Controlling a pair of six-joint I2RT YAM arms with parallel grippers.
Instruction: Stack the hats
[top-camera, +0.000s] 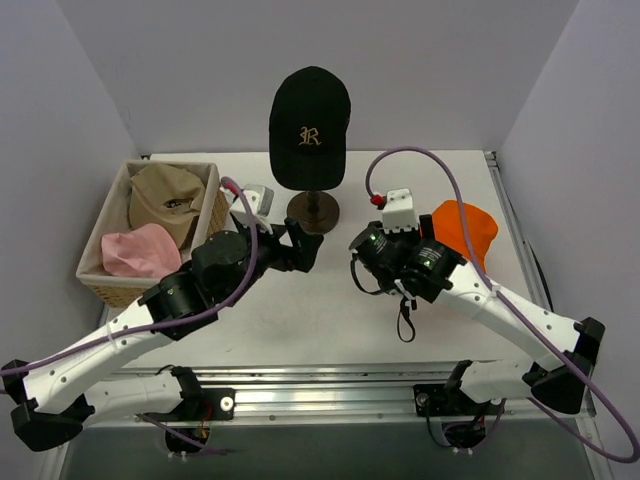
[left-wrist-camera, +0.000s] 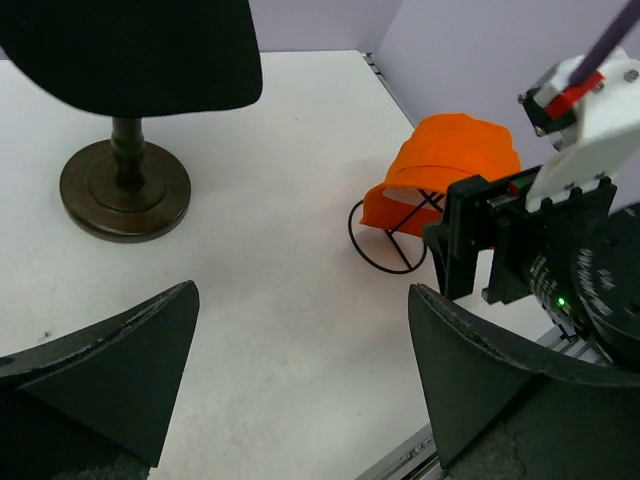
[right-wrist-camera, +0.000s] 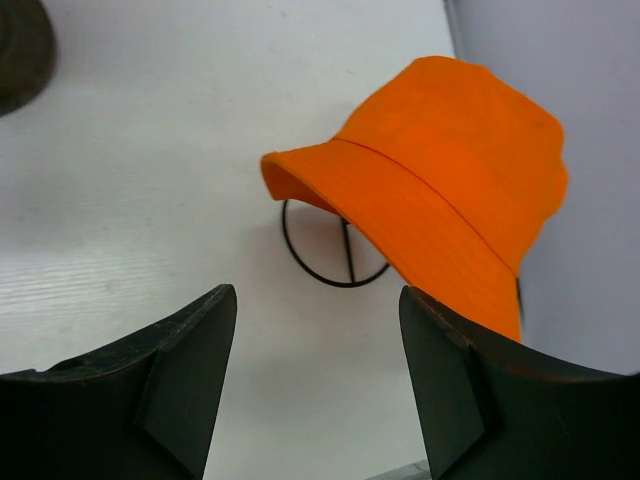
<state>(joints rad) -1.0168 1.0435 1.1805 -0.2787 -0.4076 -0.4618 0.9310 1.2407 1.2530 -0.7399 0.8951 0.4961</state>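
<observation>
hidden: wire stand (right-wrist-camera: 335, 262) half under orange hat (right-wrist-camera: 450, 180), just ahead of right gripper (right-wrist-camera: 315, 295), jaws parted, empty | black cap (left-wrist-camera: 130, 50) cut off, ahead-left of left gripper (left-wrist-camera: 302, 300), jaws wide, empty | wicker basket (top-camera: 105, 287) left of it: tan cap (top-camera: 165, 198), pink hat (top-camera: 140, 250)

A white table (top-camera: 330, 320) filled the scene, backed by pale lilac walls (top-camera: 420, 70). A woven wicker basket (top-camera: 118, 292) sat at its far left. Near the far middle stood a dark turned wooden stand (left-wrist-camera: 125, 190) on a round base. To the right, a thin black wire stand (right-wrist-camera: 335, 250) rested its ring on the tabletop. A metal rail (top-camera: 330, 385) ran along the near edge.
</observation>
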